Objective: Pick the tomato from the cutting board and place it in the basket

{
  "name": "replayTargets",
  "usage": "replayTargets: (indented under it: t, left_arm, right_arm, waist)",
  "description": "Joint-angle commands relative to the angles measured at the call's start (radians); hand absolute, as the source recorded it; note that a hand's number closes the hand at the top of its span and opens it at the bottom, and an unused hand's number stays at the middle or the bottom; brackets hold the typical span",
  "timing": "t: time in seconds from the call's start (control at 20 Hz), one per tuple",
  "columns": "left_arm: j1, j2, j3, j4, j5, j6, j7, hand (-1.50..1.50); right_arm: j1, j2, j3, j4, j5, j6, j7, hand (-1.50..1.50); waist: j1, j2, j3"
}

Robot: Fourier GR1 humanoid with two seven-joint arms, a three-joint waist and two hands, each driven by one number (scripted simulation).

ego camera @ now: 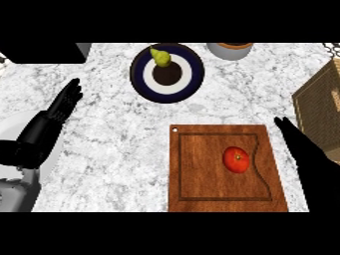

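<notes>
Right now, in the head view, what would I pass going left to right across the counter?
Left hand → plate holding a pear → tomato on the cutting board → right hand → wicker basket.

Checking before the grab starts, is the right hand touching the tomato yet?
Apart. In the head view, bare wood of the cutting board shows between the tomato and the right hand, which hangs just off the board's right edge.

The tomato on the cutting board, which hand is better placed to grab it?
The right hand. It hangs open at the cutting board's right edge, close to the tomato, with the basket on its side. The left hand rests open far across the counter.
</notes>
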Motion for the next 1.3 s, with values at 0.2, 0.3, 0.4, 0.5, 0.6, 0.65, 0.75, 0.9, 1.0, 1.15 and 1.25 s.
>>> replayTargets:
  t: [0.2, 0.3, 0.4, 0.5, 0.6, 0.65, 0.75, 0.9, 1.0, 1.15, 1.25]
  left_arm:
    - [0.003, -0.013, 0.031, -0.031, -0.011, -0.038, 0.02, 0.0]
    - [0.029, -0.022, 0.031, -0.081, -0.014, -0.031, 0.033, 0.0]
    - [-0.034, -0.059, 0.01, -0.002, -0.051, -0.028, 0.036, 0.0]
    - [-0.052, -0.064, 0.024, -0.028, -0.048, -0.02, 0.092, 0.0]
    - [-0.019, -0.066, 0.041, 0.021, -0.071, -0.041, 0.003, 0.0]
    - [0.011, -0.072, 0.054, 0.004, -0.07, -0.057, -0.023, 0.0]
    - [0.025, -0.068, 0.068, 0.016, -0.072, -0.082, -0.039, 0.0]
    - [0.081, -0.075, 0.072, -0.12, -0.074, -0.09, 0.046, 0.0]
    - [-0.007, -0.05, 0.126, 0.056, -0.075, -0.138, -0.036, 0.0]
    - [0.031, -0.09, 0.104, -0.027, -0.092, -0.115, 0.007, 0.0]
    - [0.115, -0.116, 0.075, -0.088, -0.12, -0.105, -0.024, 0.0]
  right_arm:
    - [0.075, 0.055, -0.022, 0.116, 0.139, -0.112, -0.085, -1.5]
    - [0.087, 0.091, 0.034, 0.184, 0.227, -0.178, -0.124, -1.5]
    - [0.126, 0.078, 0.016, 0.214, 0.239, -0.204, -0.188, -1.5]
    - [0.115, 0.069, -0.026, 0.298, 0.24, -0.23, -0.246, -1.5]
    - [0.093, 0.121, 0.034, 0.35, 0.313, -0.276, -0.223, -1.5]
    - [0.138, 0.076, -0.026, 0.312, 0.267, -0.278, -0.292, -1.5]
    - [0.16, 0.072, -0.027, 0.36, 0.281, -0.313, -0.336, -1.5]
    - [0.143, 0.078, -0.049, 0.316, 0.261, -0.276, -0.333, -1.5]
    - [0.14, 0.109, -0.02, 0.36, 0.279, -0.322, -0.356, -1.5]
    - [0.117, 0.154, 0.017, 0.437, 0.307, -0.38, -0.388, -1.5]
    - [0.146, 0.124, -0.003, 0.276, 0.262, -0.264, -0.332, -1.5]
  waist:
    - [0.008, 0.002, 0.001]
    - [0.011, 0.002, 0.001]
    - [0.005, 0.003, 0.001]
    - [0.007, 0.004, 0.002]
    - [0.008, 0.004, 0.001]
    - [0.007, 0.003, 0.001]
    - [0.007, 0.003, 0.001]
    - [0.009, 0.002, 0.001]
    - [0.006, 0.003, 0.001]
    - [0.009, 0.003, 0.001]
    - [0.009, 0.002, 0.001]
